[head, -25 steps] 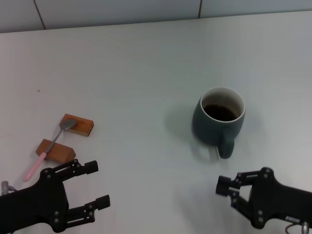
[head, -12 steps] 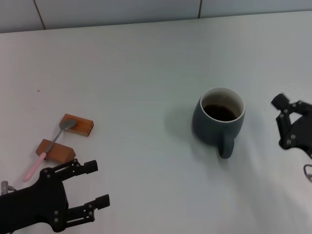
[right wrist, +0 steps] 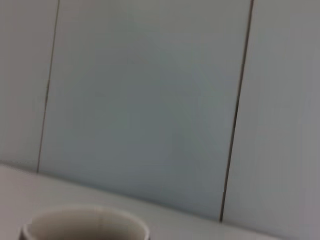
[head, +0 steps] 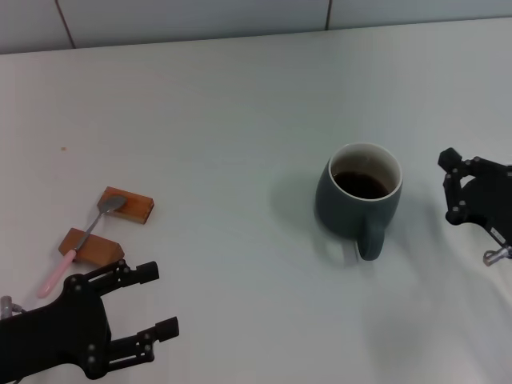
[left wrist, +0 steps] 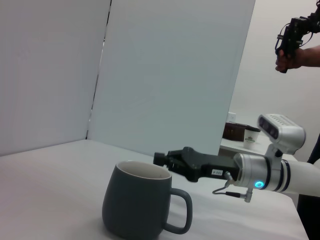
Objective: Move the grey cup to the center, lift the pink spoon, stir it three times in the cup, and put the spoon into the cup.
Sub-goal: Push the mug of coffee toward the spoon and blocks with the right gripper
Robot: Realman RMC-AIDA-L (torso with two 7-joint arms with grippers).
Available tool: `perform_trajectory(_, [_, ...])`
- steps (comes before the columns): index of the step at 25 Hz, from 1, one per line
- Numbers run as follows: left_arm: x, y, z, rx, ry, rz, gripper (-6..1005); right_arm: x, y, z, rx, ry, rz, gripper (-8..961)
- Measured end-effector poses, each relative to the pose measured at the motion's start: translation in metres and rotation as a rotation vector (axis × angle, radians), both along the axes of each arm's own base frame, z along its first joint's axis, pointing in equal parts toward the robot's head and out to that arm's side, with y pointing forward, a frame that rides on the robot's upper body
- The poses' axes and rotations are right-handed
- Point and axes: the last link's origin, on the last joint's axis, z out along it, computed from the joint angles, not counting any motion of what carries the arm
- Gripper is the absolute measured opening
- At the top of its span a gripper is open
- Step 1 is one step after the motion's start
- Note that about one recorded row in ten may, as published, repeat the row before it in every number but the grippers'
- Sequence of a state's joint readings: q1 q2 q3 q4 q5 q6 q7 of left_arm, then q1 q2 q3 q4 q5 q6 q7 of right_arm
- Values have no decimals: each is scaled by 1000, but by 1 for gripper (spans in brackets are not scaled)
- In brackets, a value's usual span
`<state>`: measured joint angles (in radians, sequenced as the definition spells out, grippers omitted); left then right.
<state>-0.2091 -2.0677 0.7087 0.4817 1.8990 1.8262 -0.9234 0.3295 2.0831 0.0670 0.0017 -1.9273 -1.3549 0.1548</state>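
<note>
The grey cup stands right of the table's middle, its dark inside showing and its handle turned toward me. In the left wrist view the grey cup is seen side-on, and its pale rim fills the low edge of the right wrist view. My right gripper hovers closed just to the right of the cup, apart from it; it also shows as the right gripper beyond the cup's rim. The pink spoon lies at the left across two brown blocks. My left gripper stands open near the front edge, right of the spoon.
Two brown wooden blocks hold up the spoon, bowl on the farther one. The white table ends at a tiled wall behind. A person's hand holding a device shows far off in the left wrist view.
My right gripper swung from the front edge below the cup up to the cup's right side, then edged closer to it. Left arm, cup and spoon stayed put.
</note>
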Motion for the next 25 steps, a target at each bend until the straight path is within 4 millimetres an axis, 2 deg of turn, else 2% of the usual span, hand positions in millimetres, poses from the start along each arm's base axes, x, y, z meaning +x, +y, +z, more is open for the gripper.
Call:
perform_trajectory(13, [1,3,1,10,-2,-1,781,-20,18,-29,-74,-102,42,22])
perform_trajectory(25, [1,4,1,11,-1,-5,781,-63,35,-62,-182,-40,105,23])
